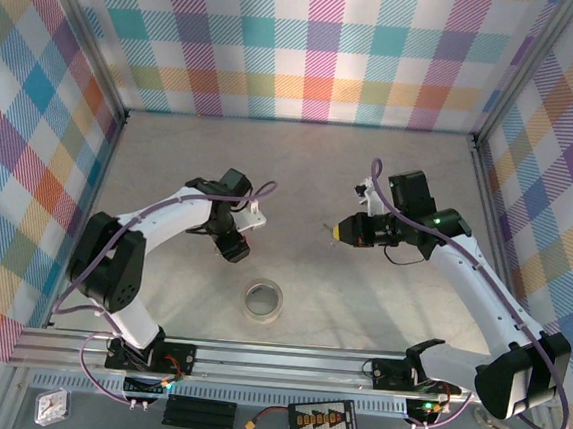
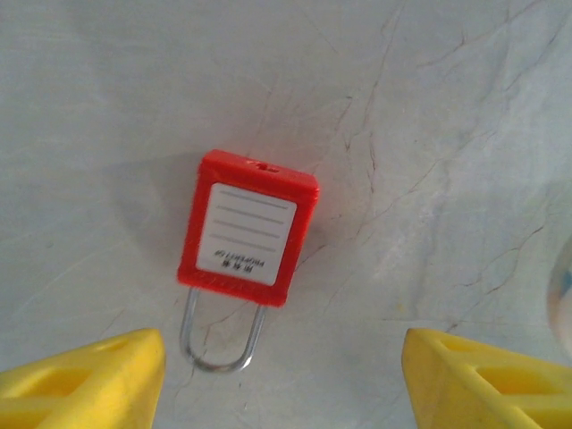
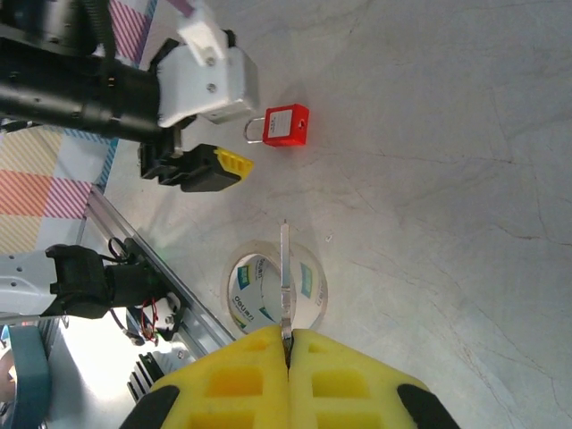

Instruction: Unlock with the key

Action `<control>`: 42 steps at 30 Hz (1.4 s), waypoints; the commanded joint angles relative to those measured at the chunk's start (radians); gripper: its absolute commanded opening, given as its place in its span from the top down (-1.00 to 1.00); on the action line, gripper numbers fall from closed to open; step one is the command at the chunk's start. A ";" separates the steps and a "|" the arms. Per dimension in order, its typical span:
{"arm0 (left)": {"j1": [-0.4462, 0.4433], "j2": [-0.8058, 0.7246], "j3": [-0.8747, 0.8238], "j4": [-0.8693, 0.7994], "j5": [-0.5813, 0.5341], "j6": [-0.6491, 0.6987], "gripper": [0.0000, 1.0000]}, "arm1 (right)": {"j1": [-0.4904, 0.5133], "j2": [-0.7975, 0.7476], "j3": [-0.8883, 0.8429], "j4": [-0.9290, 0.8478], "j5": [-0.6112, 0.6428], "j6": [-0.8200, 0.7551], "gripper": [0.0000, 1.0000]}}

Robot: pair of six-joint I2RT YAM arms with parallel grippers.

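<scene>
Left fingers (image 2: 89,375) spread wide, hovering over the lock (image 2: 248,228), which lies flat on the bench (image 2: 447,134), shackle toward them. Right fingers (image 3: 241,375) pinch the key (image 3: 284,277), blade out, well apart from the lock. Best move: left drops, clamps the body's sides, and keeps the keyhole end free. Lock: red plastic block, white label, thin steel U-shackle. Key: flat metal. Bench: pale, veined.

Left hand (image 1: 231,250) hangs near tape roll (image 1: 263,300); right hand (image 1: 339,231) seemingly pinched shut
</scene>
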 commanded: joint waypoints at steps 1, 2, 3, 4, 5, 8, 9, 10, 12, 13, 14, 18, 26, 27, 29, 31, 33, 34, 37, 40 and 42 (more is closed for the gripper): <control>0.007 0.042 0.043 0.019 0.018 0.085 -0.39 | 0.004 -0.011 -0.016 0.011 -0.039 -0.016 1.00; 0.008 0.051 0.042 0.029 0.021 0.089 -0.39 | 0.004 -0.011 -0.019 0.012 -0.039 -0.016 1.00; 0.008 0.059 0.039 0.034 0.022 0.095 -0.39 | 0.004 -0.009 -0.019 0.012 -0.040 -0.016 1.00; 0.011 0.069 0.037 0.041 0.013 0.100 -0.40 | 0.004 -0.008 -0.020 0.012 -0.041 -0.014 1.00; 0.013 0.077 0.033 0.049 -0.001 0.104 -0.40 | 0.004 -0.008 -0.022 0.014 -0.043 -0.015 1.00; 0.018 0.098 0.035 0.075 -0.014 0.105 -0.38 | 0.004 -0.011 -0.033 0.027 -0.053 -0.010 1.00; 0.018 0.109 0.039 0.077 -0.014 0.107 -0.38 | 0.003 -0.009 -0.035 0.029 -0.054 -0.010 1.00; 0.019 0.119 0.039 0.078 -0.016 0.110 -0.37 | 0.004 -0.007 -0.034 0.026 -0.054 -0.010 1.00; 0.022 0.136 0.042 0.075 -0.010 0.110 -0.34 | 0.004 -0.005 -0.032 0.023 -0.052 -0.010 1.00; 0.024 0.141 0.042 0.078 -0.005 0.108 -0.33 | 0.004 -0.006 -0.033 0.023 -0.052 -0.010 1.00; 0.024 0.146 0.042 0.078 0.000 0.107 -0.32 | 0.004 -0.008 -0.035 0.024 -0.049 -0.012 1.00; 0.036 0.168 0.040 0.086 0.013 0.106 -0.26 | 0.004 -0.008 -0.032 0.019 -0.046 -0.011 1.00; 0.038 0.211 0.057 0.069 0.047 0.098 0.22 | 0.004 -0.013 -0.029 0.012 -0.040 -0.015 1.00; 0.038 0.214 0.057 0.067 0.053 0.096 0.29 | 0.004 -0.012 -0.028 0.014 -0.041 -0.015 1.00; 0.036 0.215 0.057 0.063 0.064 0.090 0.42 | 0.003 -0.012 -0.024 0.014 -0.043 -0.015 1.00; 0.036 0.196 0.049 0.072 0.084 0.083 0.49 | 0.004 -0.008 -0.021 0.012 -0.043 -0.014 1.00; 0.036 0.149 0.024 0.099 0.114 0.079 0.62 | 0.003 -0.005 -0.018 0.006 -0.049 -0.013 1.00; 0.036 0.113 0.007 0.117 0.133 0.076 0.69 | 0.002 -0.002 -0.015 0.001 -0.049 -0.011 1.00; 0.035 -0.037 -0.058 0.195 0.210 0.057 0.83 | -0.004 0.018 -0.003 -0.018 -0.073 -0.005 1.00; 0.003 -0.232 -0.133 0.281 0.259 0.051 0.91 | -0.004 0.049 0.012 -0.030 -0.187 -0.016 1.00; -0.048 -0.340 -0.147 0.286 0.245 0.082 0.94 | 0.003 0.077 0.038 -0.079 -0.261 -0.049 1.00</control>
